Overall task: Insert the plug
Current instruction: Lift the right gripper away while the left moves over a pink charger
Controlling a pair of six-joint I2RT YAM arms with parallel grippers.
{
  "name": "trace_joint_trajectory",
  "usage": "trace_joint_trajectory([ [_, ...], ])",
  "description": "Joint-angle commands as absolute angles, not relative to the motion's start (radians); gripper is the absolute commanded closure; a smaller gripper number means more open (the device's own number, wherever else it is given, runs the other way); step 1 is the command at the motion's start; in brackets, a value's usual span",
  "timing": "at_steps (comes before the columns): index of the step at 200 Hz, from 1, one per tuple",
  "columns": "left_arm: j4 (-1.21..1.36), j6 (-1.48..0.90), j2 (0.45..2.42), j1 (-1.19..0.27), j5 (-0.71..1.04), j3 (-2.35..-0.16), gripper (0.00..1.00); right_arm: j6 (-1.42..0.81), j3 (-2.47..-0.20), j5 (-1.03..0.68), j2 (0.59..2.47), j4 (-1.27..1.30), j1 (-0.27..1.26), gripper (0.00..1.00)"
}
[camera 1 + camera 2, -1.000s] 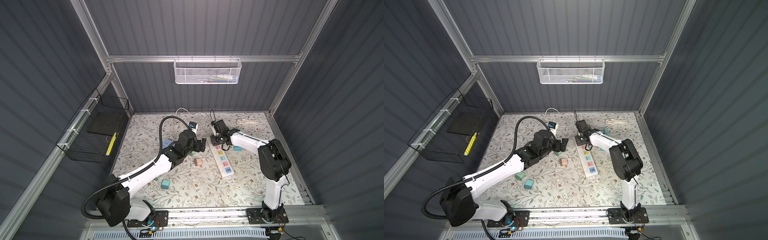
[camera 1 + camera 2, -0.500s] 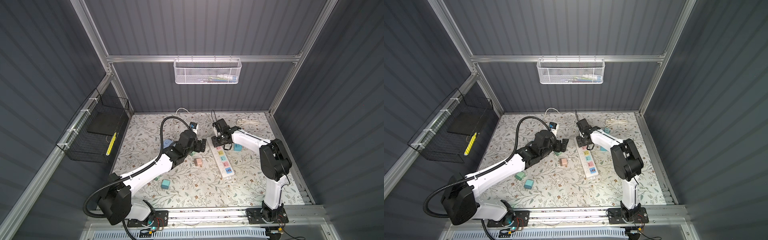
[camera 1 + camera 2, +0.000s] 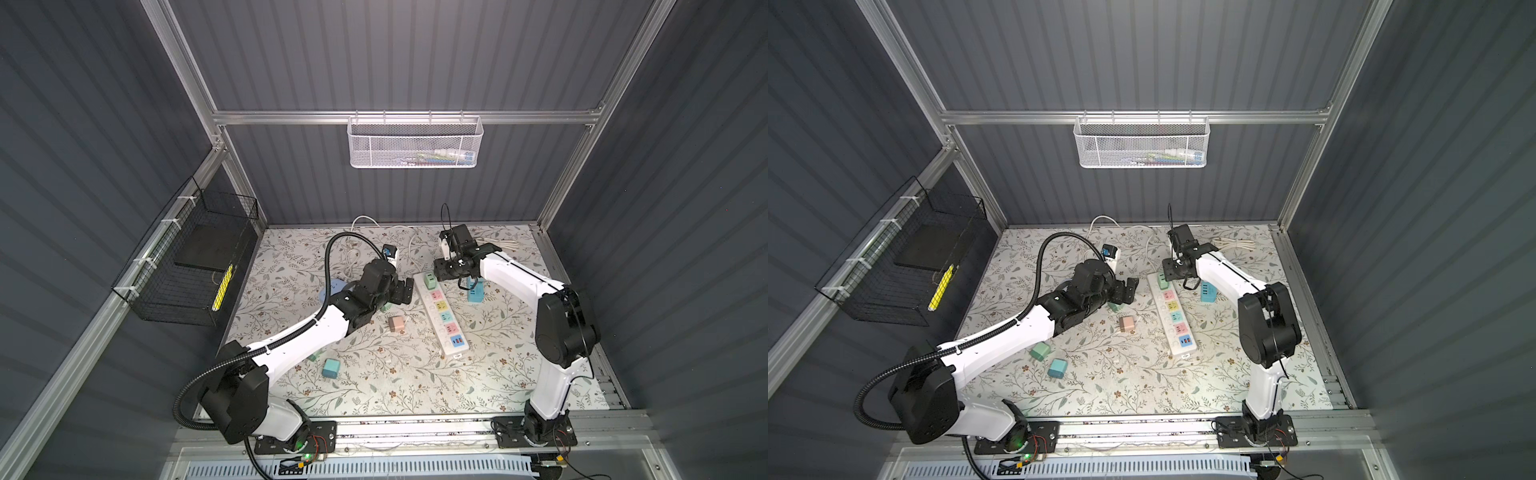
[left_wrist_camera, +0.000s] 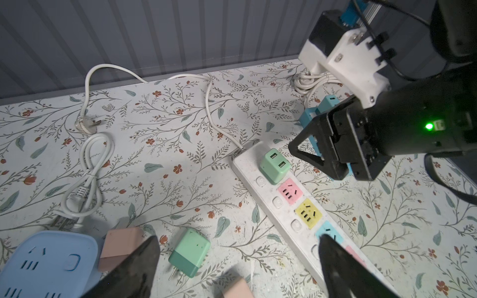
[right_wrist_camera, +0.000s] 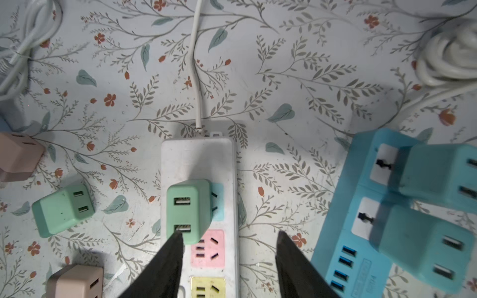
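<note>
The green cube-shaped USB plug hides its own prongs and most of the teal socket beneath it. Contents of the white wire-mesh basket are too small to identify.

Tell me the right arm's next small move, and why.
Probably lift the right pincer straight up and away: the green plug already stands in the white power strip's end socket, and the pincer is open, gripping nothing.

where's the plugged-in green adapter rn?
In both top views the green adapter stands mid-table in the white power strip, in the end socket by the cord, next to the pink socket. The open right gripper hangs beside it.
</note>
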State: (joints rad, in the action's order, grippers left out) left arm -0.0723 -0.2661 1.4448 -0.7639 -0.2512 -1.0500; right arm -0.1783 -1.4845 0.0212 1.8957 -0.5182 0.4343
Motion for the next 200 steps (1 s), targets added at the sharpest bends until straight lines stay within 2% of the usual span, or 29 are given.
trace_joint_trajectory([
  [1,-0.090,-0.243,1.454,-0.762,-0.271,-1.083,0.04,-0.183,-1.473,0.011,1.919,-0.530,0.432,0.42],
  [57,-0.090,-0.238,1.458,-0.761,-0.275,-1.082,0.04,-0.189,-1.407,0.045,1.956,-0.492,0.428,0.44],
  [115,-0.100,-0.223,1.486,-0.761,-0.277,-1.092,0.04,-0.208,-1.367,0.003,1.885,-0.470,0.429,0.45],
  [140,-0.169,-0.187,1.524,-0.761,-0.292,-1.139,0.06,-0.236,-1.340,-0.030,1.779,-0.439,0.429,0.43],
  [164,-0.304,-0.167,1.575,-0.761,-0.308,-1.225,0.08,-0.298,-1.198,-0.045,1.617,-0.306,0.430,0.36],
  [182,-0.382,-0.174,1.610,-0.761,-0.254,-1.267,0.11,-0.345,-1.050,-0.045,1.501,-0.182,0.430,0.34],
  [200,-0.391,-0.200,1.638,-0.761,-0.180,-1.238,0.13,-0.351,-0.945,-0.147,1.462,-0.100,0.429,0.31],
])
